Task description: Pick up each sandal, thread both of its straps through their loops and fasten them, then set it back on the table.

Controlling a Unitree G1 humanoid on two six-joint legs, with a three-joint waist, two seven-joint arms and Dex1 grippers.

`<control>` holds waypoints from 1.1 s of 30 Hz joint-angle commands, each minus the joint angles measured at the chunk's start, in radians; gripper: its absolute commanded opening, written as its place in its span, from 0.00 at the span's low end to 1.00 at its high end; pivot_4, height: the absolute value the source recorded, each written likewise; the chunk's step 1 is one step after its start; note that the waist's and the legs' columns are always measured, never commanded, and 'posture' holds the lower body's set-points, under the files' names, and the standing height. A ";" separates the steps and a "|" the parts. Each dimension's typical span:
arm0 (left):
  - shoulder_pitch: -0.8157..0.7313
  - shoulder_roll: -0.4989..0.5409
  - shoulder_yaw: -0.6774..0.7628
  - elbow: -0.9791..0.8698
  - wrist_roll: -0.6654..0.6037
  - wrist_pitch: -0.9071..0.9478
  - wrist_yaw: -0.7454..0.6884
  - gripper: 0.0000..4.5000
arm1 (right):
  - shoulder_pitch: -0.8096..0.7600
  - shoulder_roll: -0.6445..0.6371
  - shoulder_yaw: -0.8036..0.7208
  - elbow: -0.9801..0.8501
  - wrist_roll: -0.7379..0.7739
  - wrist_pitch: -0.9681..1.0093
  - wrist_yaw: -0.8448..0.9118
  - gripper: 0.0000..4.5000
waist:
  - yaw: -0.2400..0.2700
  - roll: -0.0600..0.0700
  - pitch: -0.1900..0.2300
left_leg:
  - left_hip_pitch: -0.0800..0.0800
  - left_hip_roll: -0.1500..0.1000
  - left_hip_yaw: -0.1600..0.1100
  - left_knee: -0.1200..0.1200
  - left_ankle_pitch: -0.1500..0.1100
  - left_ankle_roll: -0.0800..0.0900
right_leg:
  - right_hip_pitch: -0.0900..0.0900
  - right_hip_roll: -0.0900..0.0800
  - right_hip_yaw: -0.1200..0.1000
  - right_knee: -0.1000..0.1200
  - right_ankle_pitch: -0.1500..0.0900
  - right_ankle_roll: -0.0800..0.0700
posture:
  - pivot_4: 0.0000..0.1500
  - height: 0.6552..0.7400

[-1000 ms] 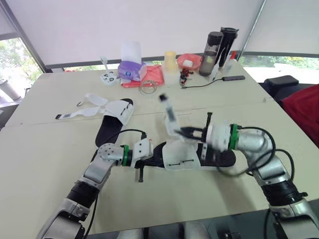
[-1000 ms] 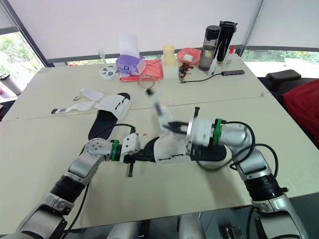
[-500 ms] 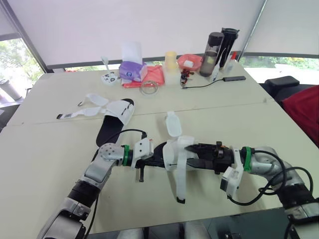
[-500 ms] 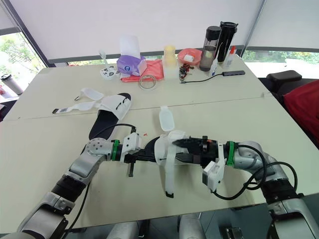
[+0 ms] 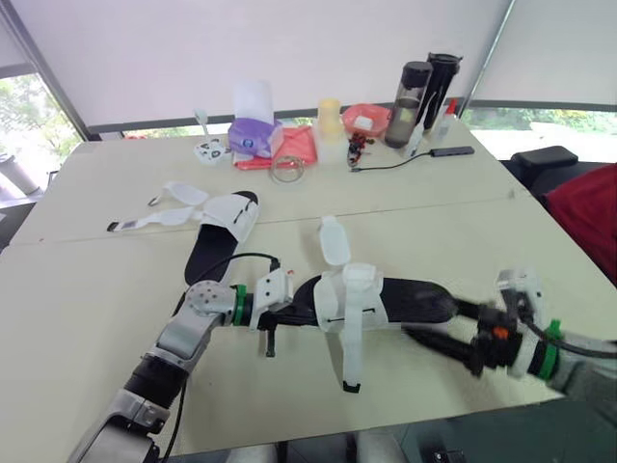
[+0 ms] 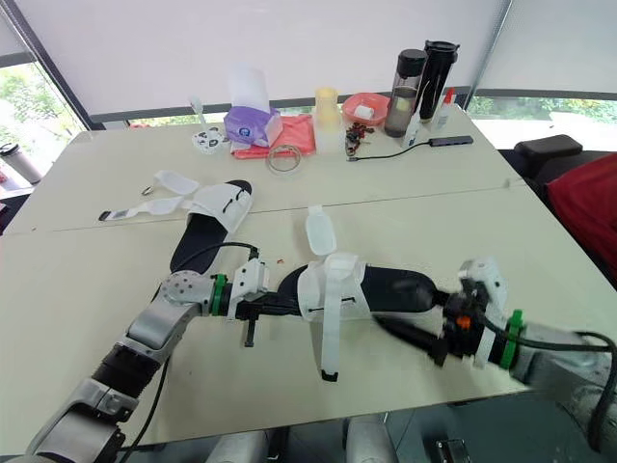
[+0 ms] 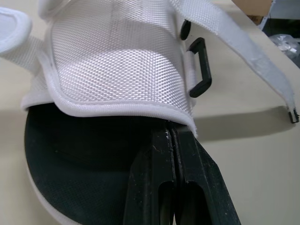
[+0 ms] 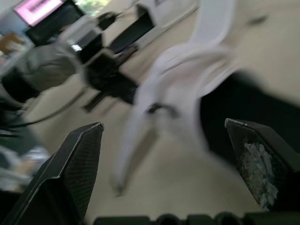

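Nearest you, your right hand [image 5: 429, 318] hangs released just off the heel end of the near sandal [image 5: 416, 297], its two black fingers [image 8: 77, 164] spread wide with nothing between them. That sandal lies flat on the tabletop [image 5: 87, 318] between your two hands, black footbed up, its white upper [image 5: 352, 297] sitting about midway along the sole. One strap [image 5: 353, 355] trails loose from the upper out over the tabletop on the near side of both hands, and the other strap [image 5: 335, 241] sticks out on the far side, so neither is fastened. In the left wrist view a black loop [image 7: 200, 68] stands free on the side of the upper, with no strap through it. At the toe end, your left hand [image 7: 171, 129] is clenched, both fingers pressed tight together over the footbed with their tips tucked right under the hem of the upper; you cannot tell whether any fabric is caught between them. Beyond your left hand the second sandal [image 5: 214, 241] rests on the tabletop, well apart from the first, its white straps [image 5: 159, 217] splayed open. Farthest from both hands sits the clutter: a purple tissue box [image 5: 253, 135], a red cloth [image 5: 297, 145], a clear tape roll [image 5: 287, 167], a pale cup [image 5: 330, 118], a red bowl [image 5: 364, 118] and two dark bottles [image 5: 413, 92].
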 commanded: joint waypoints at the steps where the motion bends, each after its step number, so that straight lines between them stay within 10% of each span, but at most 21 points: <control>1: 0.052 0.012 -0.010 -0.071 -0.007 0.040 0.013 0.00 | 0.018 -0.006 0.008 -0.063 0.005 0.078 0.017 0.99 | 0.002 0.000 0.000 | 0.000 0.000 0.000 0.000 0.000 0.000 | 0.001 0.000 -0.001 -0.002 0.000 0.000 | 1.00 1.00; 33: 0.013 0.050 0.039 -0.035 0.033 -0.030 0.116 0.00 | -0.229 0.245 0.284 0.069 -0.231 0.239 0.074 0.99 | 0.024 -0.001 0.000 | -0.002 -0.001 0.001 0.000 -0.003 0.004 | 0.002 0.000 -0.003 -0.009 0.002 0.001 | 1.00 1.00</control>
